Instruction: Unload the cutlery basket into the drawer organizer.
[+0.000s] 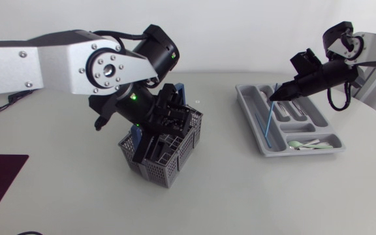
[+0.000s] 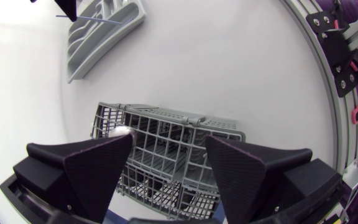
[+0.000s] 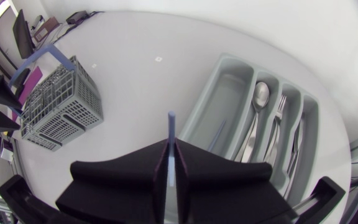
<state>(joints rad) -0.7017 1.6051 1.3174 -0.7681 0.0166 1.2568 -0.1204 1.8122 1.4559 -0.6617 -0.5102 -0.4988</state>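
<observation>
While right hand (image 1: 274, 96) pinches blue straw (image 1: 267, 121) over organizer (image 1: 249, 111), left hand (image 2: 168, 140) spread above basket (image 2: 219, 126)

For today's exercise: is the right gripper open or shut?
Shut: the right gripper pinches the blue straw from both sides, over the drawer organizer.

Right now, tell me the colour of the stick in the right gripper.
Light blue; the stick shows best in the head view, held by the right gripper.

Overhead and wrist cameras sharing basket (image 1: 175, 156)
</observation>
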